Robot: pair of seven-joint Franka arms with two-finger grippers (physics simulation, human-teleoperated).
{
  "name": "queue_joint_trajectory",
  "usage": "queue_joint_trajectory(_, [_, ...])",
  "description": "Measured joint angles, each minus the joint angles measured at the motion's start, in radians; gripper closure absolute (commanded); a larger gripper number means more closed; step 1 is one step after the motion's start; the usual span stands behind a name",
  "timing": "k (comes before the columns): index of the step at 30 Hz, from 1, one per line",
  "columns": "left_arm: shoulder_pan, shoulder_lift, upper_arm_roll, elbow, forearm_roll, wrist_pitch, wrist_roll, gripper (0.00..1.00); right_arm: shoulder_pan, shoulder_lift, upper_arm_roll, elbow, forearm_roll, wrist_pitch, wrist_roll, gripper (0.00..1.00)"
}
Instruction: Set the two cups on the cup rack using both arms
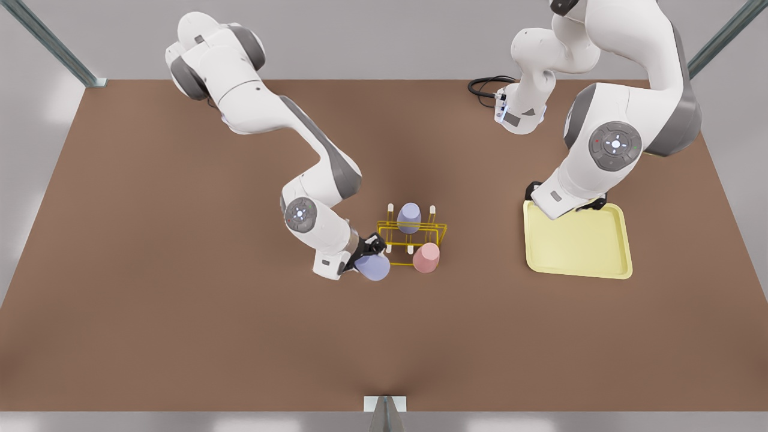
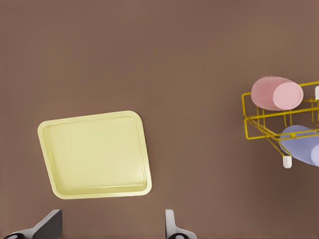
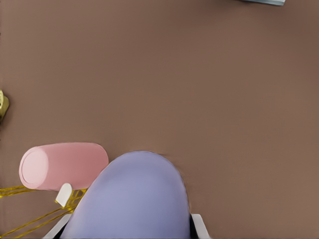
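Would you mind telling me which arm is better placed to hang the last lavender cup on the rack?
Right. The right gripper already holds the lavender cup beside the cup rack. The left gripper waits open over by the yellow tray, away from the rack.

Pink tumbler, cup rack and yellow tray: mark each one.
pink tumbler (image 1: 426, 258), front view, on its side wall.
cup rack (image 1: 396, 225), front view, on its top wire.
yellow tray (image 2: 94, 154), left wrist view, on its flat floor.
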Motion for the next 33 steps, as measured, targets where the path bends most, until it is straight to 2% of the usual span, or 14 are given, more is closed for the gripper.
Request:
queue_joint_trajectory(14, [0.002, 0.023, 0.002, 0.002, 0.005, 0.022, 0.044, 0.00, 0.000, 0.032, 0.052, 0.019, 0.001, -0.059, -0.004, 0.15])
queue_joint_trajectory(31, [0.003, 0.031, 0.003, 0.004, 0.006, 0.054, 0.067, 0.00, 0.005, 0.058, 0.055, 0.026, -0.002, -0.153, -0.016, 0.15])
queue_joint_trajectory(32, [0.003, 0.031, 0.003, 0.004, 0.006, 0.055, 0.068, 0.00, 0.006, 0.061, 0.055, 0.029, -0.002, -0.154, -0.016, 0.00])
queue_joint_trajectory(33, [0.003, 0.031, 0.003, 0.004, 0.006, 0.056, 0.068, 0.00, 0.007, 0.063, 0.056, 0.031, -0.001, -0.155, -0.016, 0.00])
